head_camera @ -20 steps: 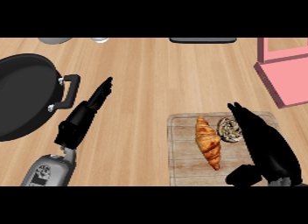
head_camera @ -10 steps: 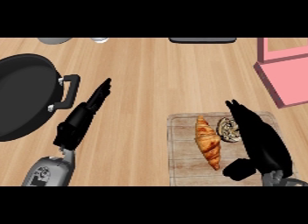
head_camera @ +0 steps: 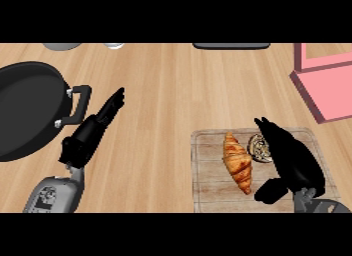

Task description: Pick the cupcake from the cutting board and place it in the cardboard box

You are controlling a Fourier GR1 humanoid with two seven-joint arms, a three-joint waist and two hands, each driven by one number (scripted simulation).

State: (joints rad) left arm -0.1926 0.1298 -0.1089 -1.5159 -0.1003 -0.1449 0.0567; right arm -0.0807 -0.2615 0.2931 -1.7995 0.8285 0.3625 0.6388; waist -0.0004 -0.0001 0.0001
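Note:
A wooden cutting board (head_camera: 212, 187) lies at the lower right of the counter. On it rest a golden croissant (head_camera: 237, 161) and, just to its right, the cupcake (head_camera: 259, 148), seen from above and partly covered. My right hand (head_camera: 292, 157) hovers over the board's right side with straight fingers pointing away from me, its edge overlapping the cupcake. The pink box (head_camera: 335, 82) stands open at the upper right. My left hand (head_camera: 94, 130) rests open at the left, fingers up, beside the pan's handle.
A large black frying pan (head_camera: 20, 115) fills the left side, its handle (head_camera: 77, 102) toward my left hand. Grey and dark items (head_camera: 231, 45) sit along the far edge. Bare wood lies between the board and the box.
My right hand has slid a little to the left and away from me over the board, now covering more of the cupcake. The left hand has stayed put.

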